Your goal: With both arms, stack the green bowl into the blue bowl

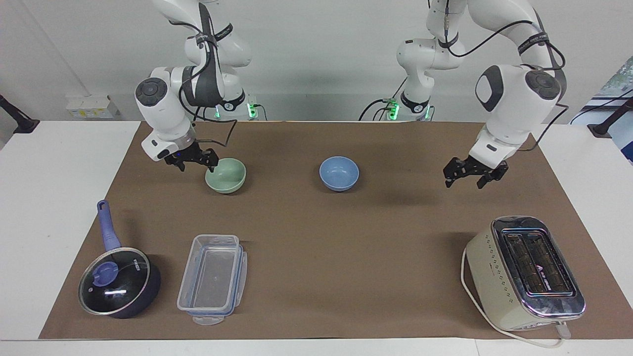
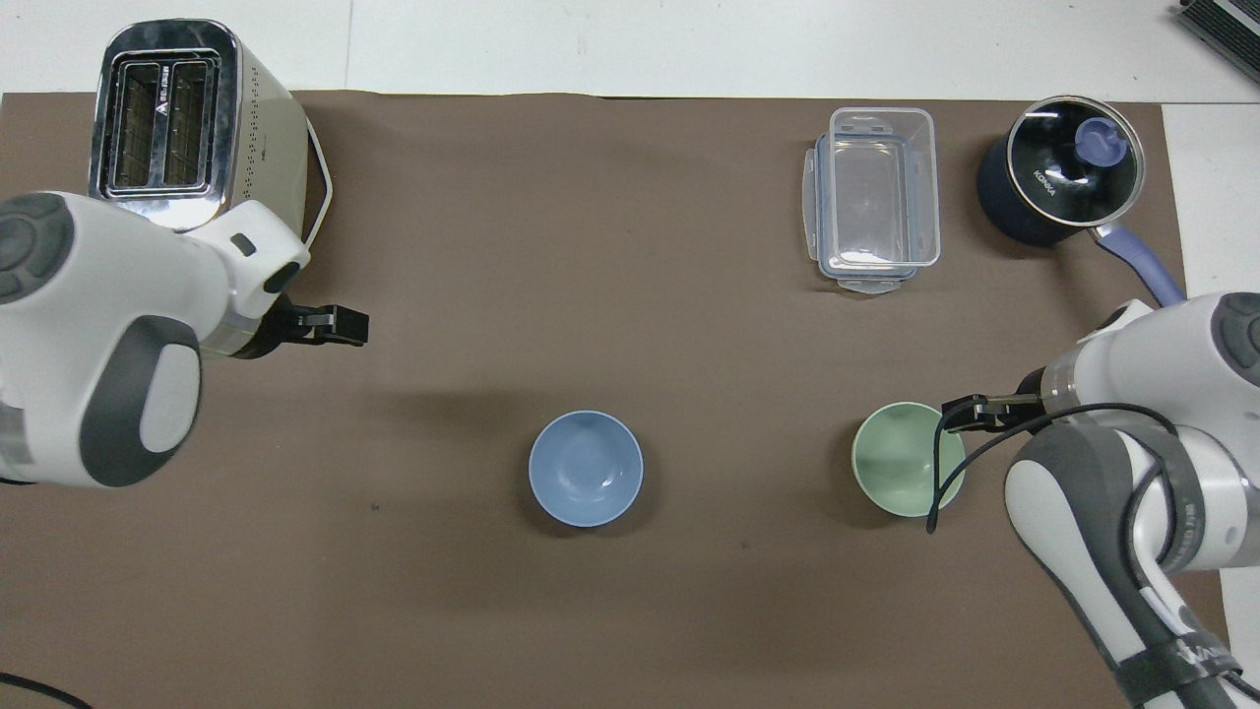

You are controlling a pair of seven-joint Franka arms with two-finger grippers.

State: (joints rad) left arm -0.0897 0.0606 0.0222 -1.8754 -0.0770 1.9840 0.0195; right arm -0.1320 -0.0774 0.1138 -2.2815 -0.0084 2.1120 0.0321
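The green bowl stands upright on the brown mat toward the right arm's end of the table; it also shows in the overhead view. The blue bowl stands empty beside it near the mat's middle. My right gripper is open and still raised, above the green bowl's edge; in the overhead view it sits at the bowl's edge. My left gripper is open and empty, raised over bare mat between the blue bowl and the toaster.
A cream toaster stands farthest from the robots at the left arm's end. A clear plastic container and a dark blue lidded saucepan stand farthest from the robots at the right arm's end.
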